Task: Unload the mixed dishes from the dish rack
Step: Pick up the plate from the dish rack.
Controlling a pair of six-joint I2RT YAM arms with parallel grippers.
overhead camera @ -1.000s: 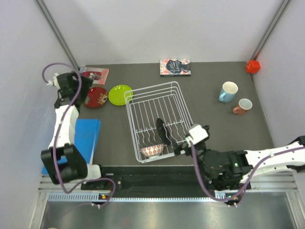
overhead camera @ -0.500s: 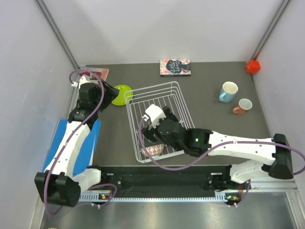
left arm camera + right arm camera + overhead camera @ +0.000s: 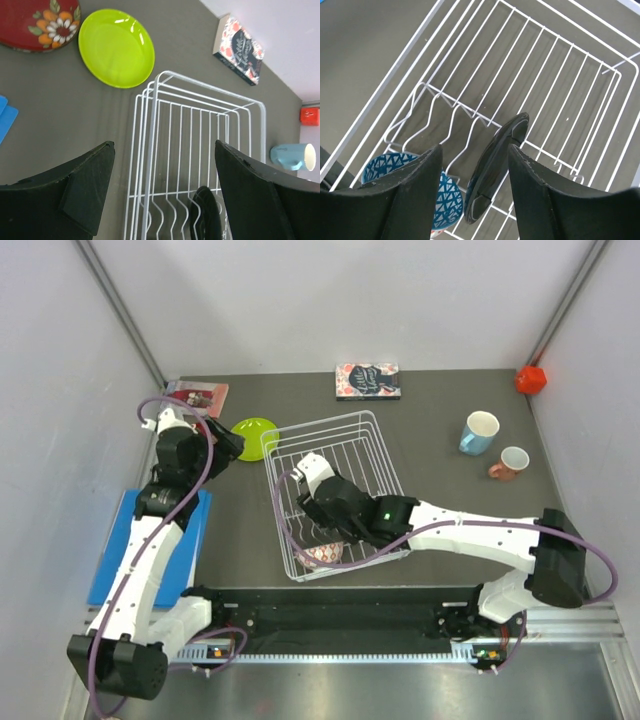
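Observation:
The white wire dish rack [image 3: 375,445] stands mid-table. Inside it, the black plate [image 3: 497,165] stands on edge in the wire slots, with the small patterned bowl [image 3: 440,197] beside it at the near corner [image 3: 320,556]. My right gripper [image 3: 475,150] hangs over the rack [image 3: 360,117], open, one finger on each side of the black plate and a gap still showing. My left gripper [image 3: 163,150] is open and empty above the table left of the rack. The lime-green plate [image 3: 116,47] and the red floral plate [image 3: 37,22] lie on the table to the left.
A light-blue mug [image 3: 479,430] and a salmon-pink mug [image 3: 511,462] stand at the right. A floral book [image 3: 368,380] lies at the back, a red cube [image 3: 530,379] in the far right corner. A blue book [image 3: 150,540] lies under the left arm.
My right arm swung from the front right over the rack, and its jaws narrowed around the black plate. My left arm moved from the red plate toward the rack.

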